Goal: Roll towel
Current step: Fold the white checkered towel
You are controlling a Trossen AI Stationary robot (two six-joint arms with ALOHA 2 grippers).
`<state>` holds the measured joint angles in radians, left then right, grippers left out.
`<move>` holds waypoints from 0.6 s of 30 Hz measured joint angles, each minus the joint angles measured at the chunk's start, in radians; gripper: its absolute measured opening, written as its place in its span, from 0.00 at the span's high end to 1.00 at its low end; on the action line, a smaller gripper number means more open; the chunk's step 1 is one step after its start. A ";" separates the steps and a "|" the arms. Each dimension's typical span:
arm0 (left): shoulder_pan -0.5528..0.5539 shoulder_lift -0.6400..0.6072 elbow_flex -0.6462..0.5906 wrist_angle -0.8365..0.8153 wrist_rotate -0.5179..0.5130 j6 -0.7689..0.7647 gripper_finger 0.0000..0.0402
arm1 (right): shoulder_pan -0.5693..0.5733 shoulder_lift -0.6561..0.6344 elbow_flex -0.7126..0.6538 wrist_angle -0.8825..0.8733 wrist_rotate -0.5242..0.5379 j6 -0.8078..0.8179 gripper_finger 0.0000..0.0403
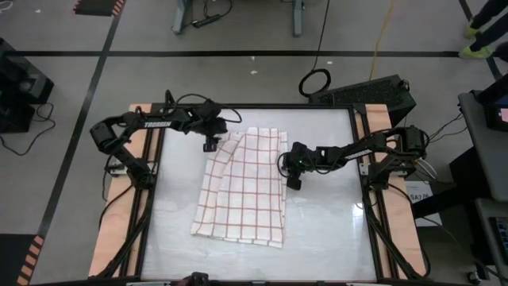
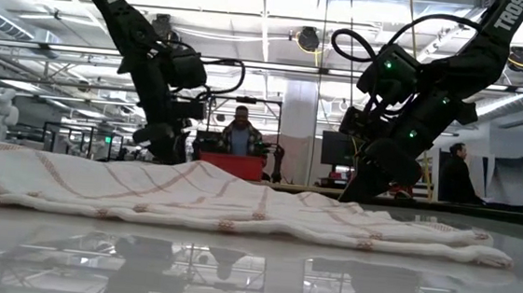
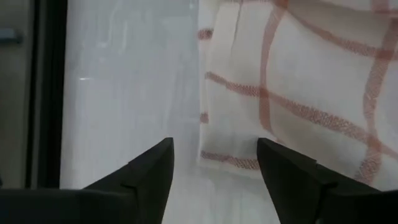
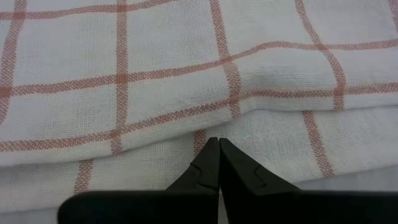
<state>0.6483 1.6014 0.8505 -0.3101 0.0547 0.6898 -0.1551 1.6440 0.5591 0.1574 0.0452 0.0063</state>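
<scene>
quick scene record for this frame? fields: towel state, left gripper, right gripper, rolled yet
towel: white with red-brown grid, spread mostly flat on the table, one edge folded over on the left arm's side
left gripper: open, at the towel's far corner, fingers over bare table beside the corner
right gripper: shut, fingertips together at the towel's edge, over a fold
rolled yet: no roll visible

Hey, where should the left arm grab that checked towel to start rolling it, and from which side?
Probably the far-left corner of the towel, where the edge is folded over into a doubled layer on the table. The left gripper, fingers open, sits just outside that corner, so coming in from the left, low over the table, looks best. The right gripper is shut at the towel's right edge.
</scene>
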 joint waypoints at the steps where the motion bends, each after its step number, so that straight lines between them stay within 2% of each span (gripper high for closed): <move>1: 0.000 0.000 0.000 0.010 0.007 0.005 0.40 | 0.000 0.000 0.000 0.000 0.000 0.000 1.00; 4: -0.001 0.000 0.000 0.053 0.045 0.030 0.40 | 0.000 0.000 0.000 0.000 0.000 0.000 1.00; 7: -0.003 0.000 0.000 0.060 0.051 0.094 0.46 | 0.000 0.000 0.000 0.000 0.000 0.000 1.00; 18: 0.005 0.005 0.000 0.006 0.060 0.158 0.92 | 0.000 0.000 0.000 0.001 0.000 -0.014 1.00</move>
<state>0.6533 1.6062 0.8501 -0.3045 0.1145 0.8478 -0.1551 1.6440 0.5594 0.1581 0.0456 -0.0082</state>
